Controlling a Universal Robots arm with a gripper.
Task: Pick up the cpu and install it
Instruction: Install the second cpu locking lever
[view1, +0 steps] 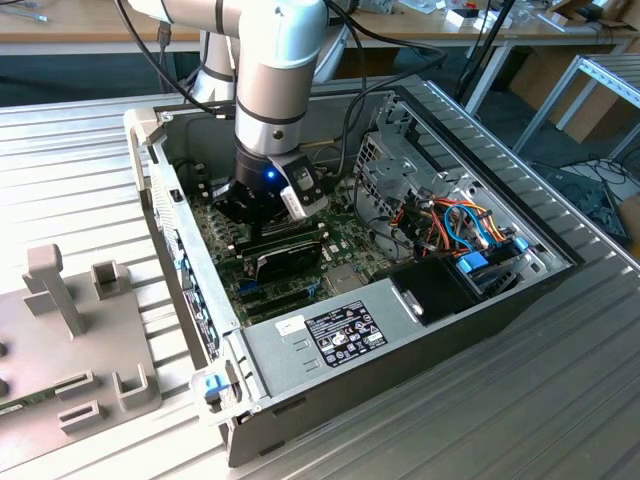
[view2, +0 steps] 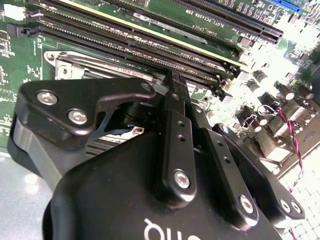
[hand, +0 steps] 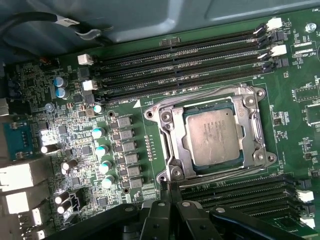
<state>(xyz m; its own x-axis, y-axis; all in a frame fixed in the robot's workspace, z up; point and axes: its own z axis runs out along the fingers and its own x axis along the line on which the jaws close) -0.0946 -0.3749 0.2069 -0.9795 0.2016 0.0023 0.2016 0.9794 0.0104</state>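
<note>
CPU (hand: 214, 136), dull grey, lies flat inside the open metal socket frame (hand: 167, 145) on the green motherboard (hand: 130, 75), between rows of black memory slots (hand: 185, 62). Hand (view2: 175, 82) hangs just beside the socket, fingers pressed together and holding nothing, low inside the computer case (view1: 400, 340).

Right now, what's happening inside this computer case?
The robot arm has its gripper down inside the open computer case, over the green motherboard. In the first wrist view the cpu lies inside the metal socket frame, between the rows of memory slots.
</note>
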